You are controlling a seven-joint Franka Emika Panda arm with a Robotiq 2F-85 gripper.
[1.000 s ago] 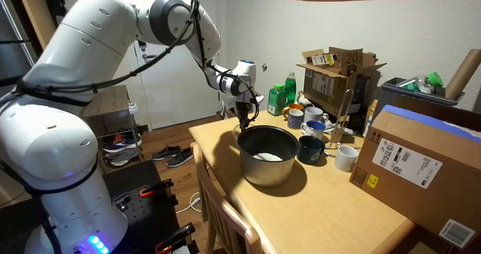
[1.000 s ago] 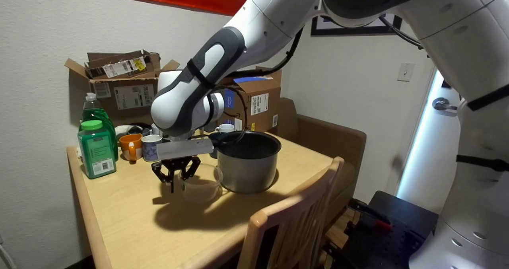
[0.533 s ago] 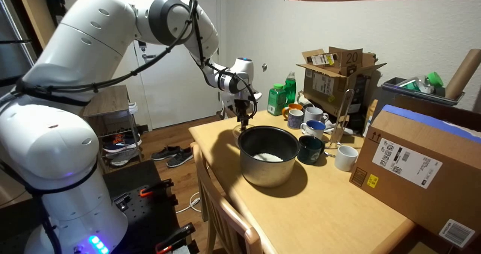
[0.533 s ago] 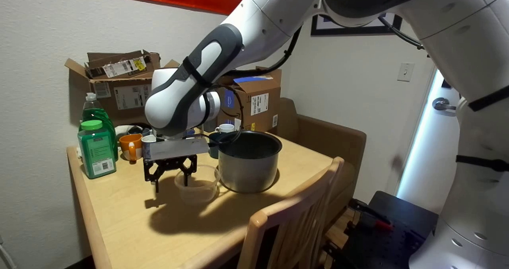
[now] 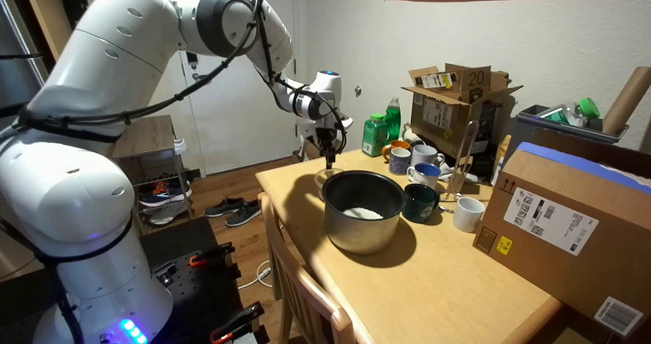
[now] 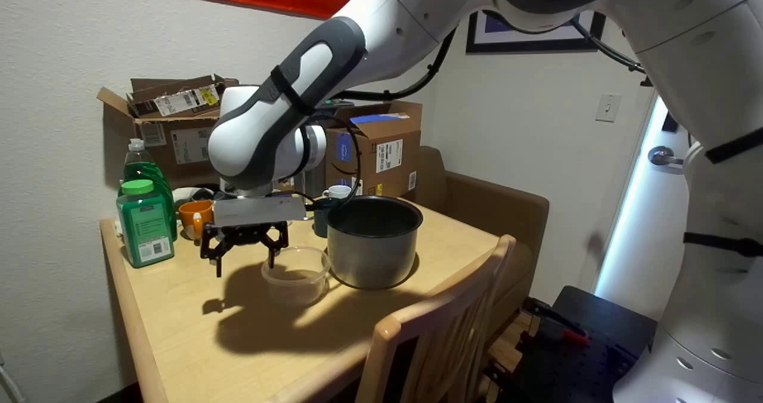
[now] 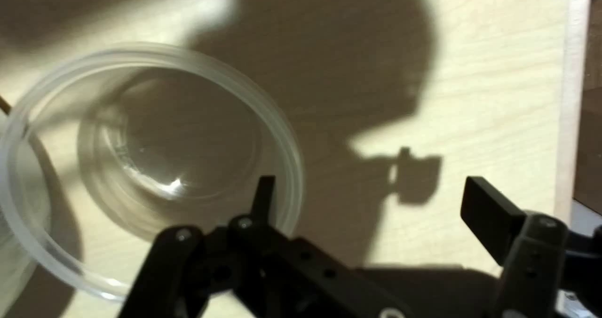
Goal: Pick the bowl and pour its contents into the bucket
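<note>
Now, gripper (image 6: 245, 267): fingers spread wide over the table (image 6: 179, 337), one tip lined up with the rim of the bowl (image 6: 296, 290); touching or just above, hard to say!
Bowl: upright on the table, just beside the bucket (image 5: 363, 234); mostly hidden behind it in an exterior view, but the wrist view peers straight down past a clear rim to a glinting base.
White contents (image 5: 362, 212): there they are, on the bucket's floor in an exterior view, while in an exterior view only the dark inner wall (image 6: 375, 217) shows.
Table edge (image 7: 568, 97): running past the outer finger in the wrist view, a strip of bright table between them.
Chair (image 6: 447, 293): its back rises along the table's side, near the bucket.
Dark green mug (image 5: 420, 203): just beside the bucket.
Table: a pale stretch runs from the bucket over to the cardboard box (image 5: 564, 267).
</note>
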